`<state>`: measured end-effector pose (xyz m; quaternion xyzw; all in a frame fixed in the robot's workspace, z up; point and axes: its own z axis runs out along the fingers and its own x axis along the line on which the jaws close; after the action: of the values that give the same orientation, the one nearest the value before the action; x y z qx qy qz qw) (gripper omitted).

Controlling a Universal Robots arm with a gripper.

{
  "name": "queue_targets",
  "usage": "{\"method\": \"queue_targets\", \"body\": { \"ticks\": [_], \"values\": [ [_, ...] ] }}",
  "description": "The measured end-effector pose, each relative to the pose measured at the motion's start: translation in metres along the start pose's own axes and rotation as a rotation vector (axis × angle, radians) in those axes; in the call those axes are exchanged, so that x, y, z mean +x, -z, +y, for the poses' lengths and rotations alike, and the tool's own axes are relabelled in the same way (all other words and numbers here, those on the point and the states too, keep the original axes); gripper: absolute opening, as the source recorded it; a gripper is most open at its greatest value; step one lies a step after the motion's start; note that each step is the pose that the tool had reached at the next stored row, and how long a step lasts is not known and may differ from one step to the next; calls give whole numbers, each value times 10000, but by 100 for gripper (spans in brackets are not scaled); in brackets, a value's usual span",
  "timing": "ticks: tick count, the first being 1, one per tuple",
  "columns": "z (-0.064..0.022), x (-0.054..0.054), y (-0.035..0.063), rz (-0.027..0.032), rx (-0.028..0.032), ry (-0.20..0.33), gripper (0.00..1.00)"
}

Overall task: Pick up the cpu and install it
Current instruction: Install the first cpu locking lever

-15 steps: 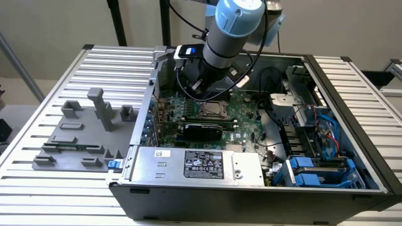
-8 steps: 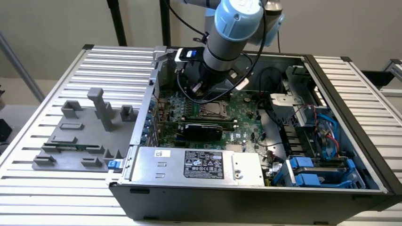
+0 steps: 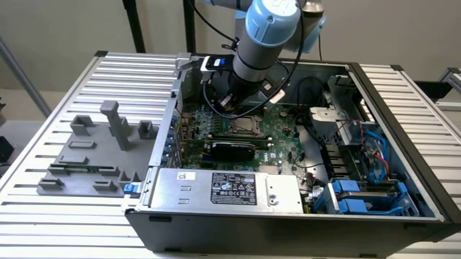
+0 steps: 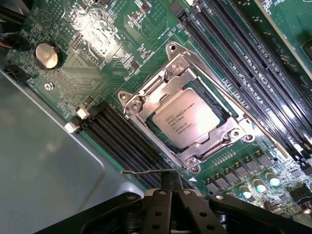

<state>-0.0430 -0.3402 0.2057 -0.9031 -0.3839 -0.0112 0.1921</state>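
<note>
Now | cpu (image 4: pixel 187 118) flat inside socket frame (image 4: pixel 146 100), seemingly clamped for pin contact | gripper (image 4: pixel 170 179) jaws pinched shut, empty, tips just beside latch lever (image 4: pixel 146 171)

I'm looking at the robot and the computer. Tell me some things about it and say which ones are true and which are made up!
1. The cpu lies inside the metal frame on the green board. True.
2. The fingers are holding the cpu. False: they are shut with nothing between them, beside the metal frame.
3. A round silver battery sits on the green board. True.
4. The computer case has its cover on. False: it is open, and the board shows inside.
</note>
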Motion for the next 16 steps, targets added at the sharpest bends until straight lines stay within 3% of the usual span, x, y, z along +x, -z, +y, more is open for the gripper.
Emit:
{"method": "queue_targets", "body": {
  "ticks": [3, 10, 16],
  "values": [
    [-4, 10, -17, -13, -13, 0, 11],
    [20, 31, -30, -146, -148, -28, 11],
    [79, 87, -28, -166, -190, -76, 11]
  ]
}}
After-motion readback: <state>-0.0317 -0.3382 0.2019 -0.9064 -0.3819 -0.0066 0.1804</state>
